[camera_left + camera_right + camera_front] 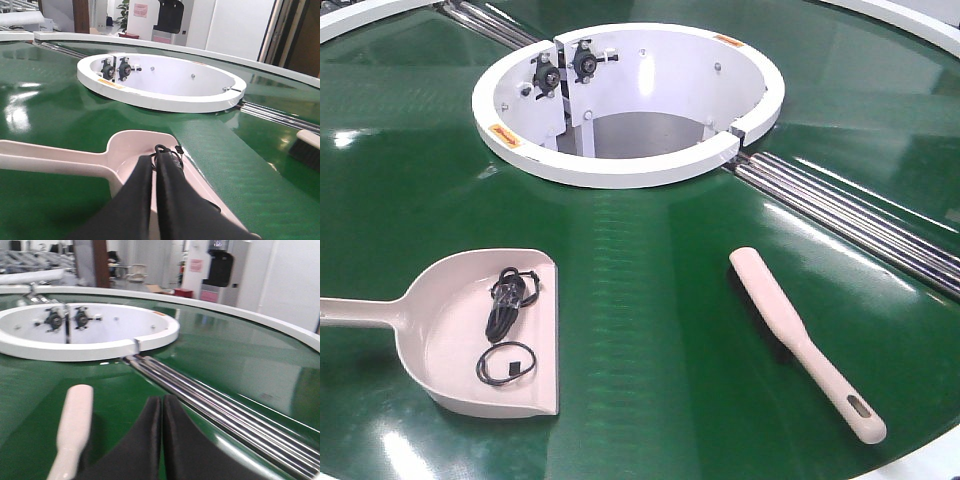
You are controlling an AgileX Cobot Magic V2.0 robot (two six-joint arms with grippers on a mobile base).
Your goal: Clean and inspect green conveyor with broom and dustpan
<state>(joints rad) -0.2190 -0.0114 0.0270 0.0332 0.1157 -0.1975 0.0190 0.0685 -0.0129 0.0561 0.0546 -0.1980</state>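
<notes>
The dustpan (470, 345) lay near-left on the green conveyor (650, 330), holding black cable bits (510, 300); the left gripper (155, 165) hovered above it, jaws pressed together. The broom (800, 335) lay near-right; the right gripper (161, 405) was likewise closed, empty.

Green conveyor (650, 300): glossy dark-green belt filling the frame, with glare patches. White ring hub (620, 170): upper centre, open in the middle, two black fittings on its inner wall at upper left. Silver rails (860, 225): running from the hub toward the right edge; a second set at upper left. Dustpan (445, 345): lower left, flat on the belt, handle reaching the left edge. Black cord pieces (510, 300): lying inside the pan. Broom (800, 340): lower right, lying diagonally, slotted handle end nearest the bottom right corner, well apart from the pan.
</notes>
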